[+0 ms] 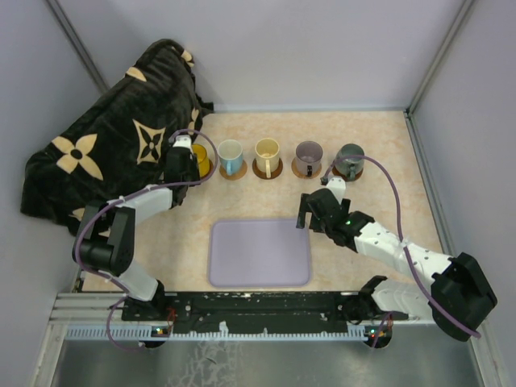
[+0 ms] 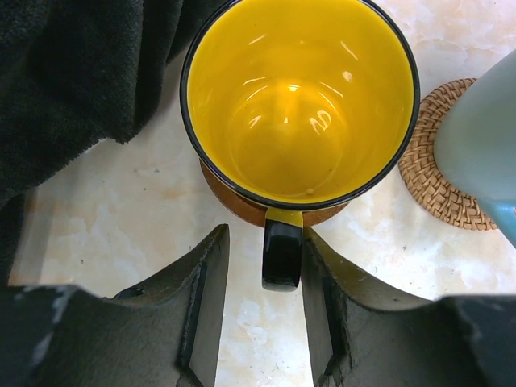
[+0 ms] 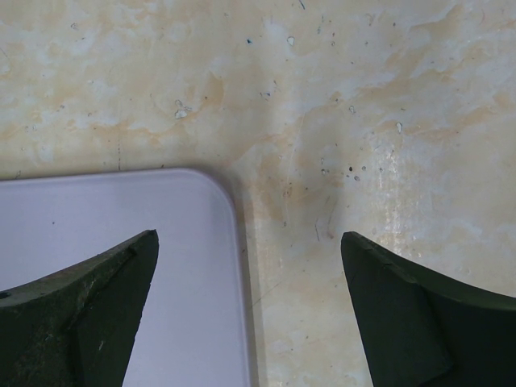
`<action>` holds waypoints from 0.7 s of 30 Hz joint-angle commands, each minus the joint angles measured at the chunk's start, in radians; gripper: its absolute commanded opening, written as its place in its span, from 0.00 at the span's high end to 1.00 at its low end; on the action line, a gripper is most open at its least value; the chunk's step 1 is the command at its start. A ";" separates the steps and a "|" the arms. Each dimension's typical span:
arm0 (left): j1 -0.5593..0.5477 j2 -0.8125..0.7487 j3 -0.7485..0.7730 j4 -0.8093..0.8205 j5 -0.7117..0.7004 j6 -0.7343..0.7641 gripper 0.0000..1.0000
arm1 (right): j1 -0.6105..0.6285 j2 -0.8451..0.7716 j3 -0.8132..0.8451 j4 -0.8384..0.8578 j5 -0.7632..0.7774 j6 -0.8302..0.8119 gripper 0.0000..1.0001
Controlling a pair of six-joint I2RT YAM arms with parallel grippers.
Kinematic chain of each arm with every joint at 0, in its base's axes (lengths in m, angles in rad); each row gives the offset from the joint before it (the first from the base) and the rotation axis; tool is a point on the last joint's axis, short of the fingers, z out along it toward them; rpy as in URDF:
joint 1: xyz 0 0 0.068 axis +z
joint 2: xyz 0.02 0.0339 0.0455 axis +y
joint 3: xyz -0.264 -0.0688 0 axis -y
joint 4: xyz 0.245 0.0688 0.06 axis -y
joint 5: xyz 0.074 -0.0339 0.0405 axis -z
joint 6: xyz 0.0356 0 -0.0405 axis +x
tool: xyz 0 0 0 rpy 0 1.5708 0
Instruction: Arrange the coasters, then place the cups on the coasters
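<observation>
Five cups stand in a row at the back, each on a round coaster: yellow [image 1: 201,161], white and blue [image 1: 230,156], cream [image 1: 267,153], mauve [image 1: 308,155] and grey-green [image 1: 350,158]. My left gripper [image 1: 189,164] is at the yellow cup [image 2: 298,105], which rests on a brown coaster [image 2: 234,201]. Its jaws [image 2: 266,232] stand apart either side of the black handle [image 2: 282,258], with a gap on the left. The blue cup [image 2: 484,137] stands beside it on a woven coaster [image 2: 435,177]. My right gripper [image 1: 310,216] hangs wide open and holds nothing, above the tray's far right corner [image 3: 250,242].
A lavender tray [image 1: 258,254] lies in the near middle of the table, its corner [image 3: 121,218] under my right gripper. A black patterned blanket [image 1: 113,137] is heaped at the back left, close against the yellow cup [image 2: 72,72]. Grey walls close in three sides.
</observation>
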 commanded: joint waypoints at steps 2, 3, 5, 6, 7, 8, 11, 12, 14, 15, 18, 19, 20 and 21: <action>0.007 -0.024 -0.006 -0.014 -0.024 -0.014 0.54 | -0.008 0.004 0.028 0.035 0.005 0.008 0.04; 0.007 -0.024 -0.006 -0.016 -0.028 -0.015 0.54 | -0.008 0.004 0.027 0.036 0.004 0.008 0.04; 0.007 -0.026 -0.008 -0.020 -0.035 -0.015 0.54 | -0.008 0.005 0.027 0.036 0.001 0.009 0.04; 0.007 -0.027 -0.009 -0.020 -0.038 -0.014 0.54 | -0.008 0.005 0.028 0.035 0.002 0.008 0.04; 0.006 -0.028 -0.010 -0.019 -0.039 -0.013 0.54 | -0.008 0.004 0.027 0.035 0.003 0.009 0.04; 0.007 -0.027 -0.011 -0.020 -0.040 -0.014 0.54 | -0.007 0.005 0.027 0.036 0.002 0.008 0.04; 0.007 -0.027 -0.010 -0.022 -0.038 -0.015 0.54 | -0.008 0.007 0.026 0.038 0.001 0.009 0.04; 0.008 -0.026 -0.012 -0.022 -0.038 -0.015 0.54 | -0.007 0.006 0.026 0.038 0.001 0.008 0.04; 0.008 -0.024 -0.012 -0.022 -0.036 -0.016 0.54 | -0.008 0.006 0.027 0.039 -0.001 0.008 0.04; 0.007 -0.025 -0.012 -0.021 -0.033 -0.018 0.54 | -0.008 0.007 0.025 0.039 -0.001 0.008 0.04; 0.007 -0.026 -0.014 -0.021 -0.028 -0.021 0.54 | -0.008 0.007 0.022 0.037 -0.001 0.010 0.04; 0.007 -0.029 -0.014 -0.021 -0.026 -0.022 0.53 | -0.008 0.007 0.022 0.037 0.001 0.010 0.04; 0.007 -0.032 -0.014 -0.023 -0.023 -0.022 0.52 | -0.008 0.007 0.022 0.037 0.002 0.011 0.04; 0.007 -0.038 -0.014 -0.023 -0.018 -0.021 0.52 | -0.008 0.006 0.021 0.035 0.002 0.011 0.04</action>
